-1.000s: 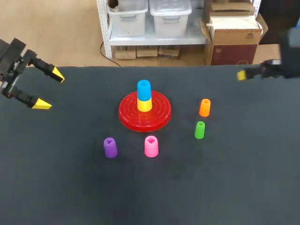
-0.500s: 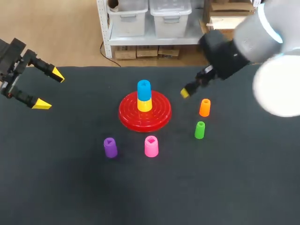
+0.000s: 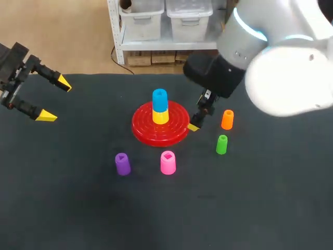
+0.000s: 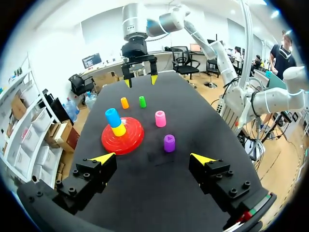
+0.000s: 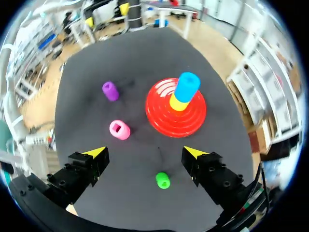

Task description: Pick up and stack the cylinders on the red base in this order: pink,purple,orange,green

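Pink cylinder [image 5: 119, 129] stands upright on the dark table [image 3: 260, 208], a little ahead of the right gripper [image 5: 145, 152] and off toward one finger's side, touching nothing. That gripper's fingers are spread wide with only air between the yellow tips. It hangs over the table just beside the rim of the red base [image 5: 159, 121]. In its wrist view the green cylinder [image 5: 163, 180] shows between the two fingers, nearer the wrist than the tips, and touches neither. The purple cylinder [image 5: 110, 91] is farther ahead than the pink one and apart from it. On the base's centre, ahead of the gripper, a yellow cylinder [image 5: 179, 103] sits with a blue cylinder [image 5: 187, 87] stacked on it. In the head view the orange cylinder [image 3: 227, 119] stands just beside the right arm [image 3: 281, 78], on the side away from the base and near the green one.

The left gripper [image 4: 153, 158] is well apart from all of this, near the table's edge, its fingers likewise spread with nothing between them. Ahead of it the purple cylinder is nearest, then the pink, with the base and its blue-on-yellow stack off to one side. Orange and green are farther still, in front of the right gripper.
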`<state>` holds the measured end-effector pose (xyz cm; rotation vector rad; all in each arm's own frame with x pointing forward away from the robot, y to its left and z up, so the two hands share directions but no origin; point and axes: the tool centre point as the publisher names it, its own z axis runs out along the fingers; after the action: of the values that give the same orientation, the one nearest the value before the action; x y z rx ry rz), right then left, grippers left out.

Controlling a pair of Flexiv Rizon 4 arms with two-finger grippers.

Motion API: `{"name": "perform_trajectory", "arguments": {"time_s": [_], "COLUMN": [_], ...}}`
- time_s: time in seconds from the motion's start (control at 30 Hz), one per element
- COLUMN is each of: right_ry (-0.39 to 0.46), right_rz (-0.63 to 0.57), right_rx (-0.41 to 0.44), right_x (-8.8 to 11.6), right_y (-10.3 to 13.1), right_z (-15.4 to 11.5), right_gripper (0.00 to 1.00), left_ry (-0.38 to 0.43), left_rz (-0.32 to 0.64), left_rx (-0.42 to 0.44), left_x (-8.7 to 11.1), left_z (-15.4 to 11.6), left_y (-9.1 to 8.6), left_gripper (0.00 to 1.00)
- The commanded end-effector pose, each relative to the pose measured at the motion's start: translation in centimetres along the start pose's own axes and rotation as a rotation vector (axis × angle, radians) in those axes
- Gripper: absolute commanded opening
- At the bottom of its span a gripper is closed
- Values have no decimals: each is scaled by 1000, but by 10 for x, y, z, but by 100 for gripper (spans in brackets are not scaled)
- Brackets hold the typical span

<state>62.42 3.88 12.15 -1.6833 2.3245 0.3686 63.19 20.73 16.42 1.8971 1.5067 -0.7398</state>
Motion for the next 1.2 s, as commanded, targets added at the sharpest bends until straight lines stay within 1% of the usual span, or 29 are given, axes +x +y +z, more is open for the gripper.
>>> {"name": "perform_trajectory", "arguments": {"time_s": [0.03, 0.3, 0.33, 0.4, 0.43, 0.47, 0.57, 0.67, 0.8, 0.9, 1.2], "right_ry": [84, 84, 109, 139, 152, 151, 181, 203, 249, 267, 266], "right_rz": [-138, -138, -167, -227, -258, -274, -329, -367, -379, -379, -381], "right_rx": [-41, -41, -55, -67, -52, -57, -66, -68, -90, -108, -140], "right_x": [-6, -6, -11, -20, -24, -27, -31, -34, -32, -29, -26], "right_y": [-6, -6, -4, 4, 8, 13, 27, 40, 52, 56, 67], "right_z": [-2, -2, 1, 11, 16, 20, 36, 45, 58, 67, 78], "right_gripper": [100, 100, 100, 100, 100, 100, 100, 100, 100, 100, 100], "left_ry": [0, 0, 0, 0, 0, 0, 0, 0, 0, 0, 0], "left_rz": [2, 2, 2, 2, 2, 2, 2, 2, 2, 2, 2], "left_rx": [-1, -1, -1, -1, -1, -1, -1, -1, -1, -1, -1], "left_x": [1, 1, 1, 1, 1, 1, 1, 1, 1, 1, 1], "left_z": [0, 0, 0, 0, 0, 0, 0, 0, 0, 0, 0], "left_y": [0, 0, 0, 0, 0, 0, 0, 0, 0, 0, 0], "left_gripper": [100, 100, 100, 100, 100, 100, 100, 100, 100, 100, 100]}}
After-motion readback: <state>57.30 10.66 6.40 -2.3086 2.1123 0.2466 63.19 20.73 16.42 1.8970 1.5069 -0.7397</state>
